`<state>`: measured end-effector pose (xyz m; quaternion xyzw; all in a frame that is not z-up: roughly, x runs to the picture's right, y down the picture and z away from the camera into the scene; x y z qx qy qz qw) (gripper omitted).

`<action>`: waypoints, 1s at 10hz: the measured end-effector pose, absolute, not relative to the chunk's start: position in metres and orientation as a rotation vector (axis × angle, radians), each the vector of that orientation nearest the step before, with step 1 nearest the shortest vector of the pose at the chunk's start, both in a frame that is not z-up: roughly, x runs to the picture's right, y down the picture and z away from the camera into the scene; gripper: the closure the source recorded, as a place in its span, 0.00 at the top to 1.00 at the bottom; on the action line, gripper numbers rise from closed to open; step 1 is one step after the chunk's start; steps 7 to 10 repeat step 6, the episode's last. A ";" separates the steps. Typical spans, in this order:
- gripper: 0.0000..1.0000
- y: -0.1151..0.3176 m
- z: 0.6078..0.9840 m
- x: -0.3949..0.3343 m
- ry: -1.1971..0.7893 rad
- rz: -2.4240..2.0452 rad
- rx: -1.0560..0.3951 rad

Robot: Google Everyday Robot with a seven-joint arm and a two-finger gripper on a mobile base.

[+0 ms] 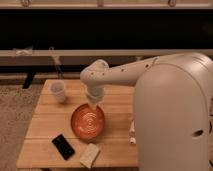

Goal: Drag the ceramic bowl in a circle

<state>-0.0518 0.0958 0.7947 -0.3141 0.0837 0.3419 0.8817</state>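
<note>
A small white cup (58, 91) stands near the left rear corner of the wooden counter (47, 122). Toward the front, a black phone (63, 146) lies flat, and just right of it rests a pale rectangular block (89, 155) at the front edge. The orange ceramic bowl (87, 121) sits in the middle of the counter, well apart from the cup. The pincer (94, 104) points down onto the bowl's far rim; whether it is open or closed cannot be told. The white arm (125, 75) reaches in from the right.
</note>
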 end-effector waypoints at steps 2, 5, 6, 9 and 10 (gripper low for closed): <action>0.80 0.093 0.791 -0.029 0.155 0.712 -0.612; 0.80 0.081 0.757 -0.005 0.062 0.687 -0.555; 0.80 0.078 0.750 0.001 0.043 0.693 -0.554; 0.80 0.078 0.750 0.001 0.043 0.693 -0.554; 0.80 0.078 0.750 0.001 0.043 0.693 -0.554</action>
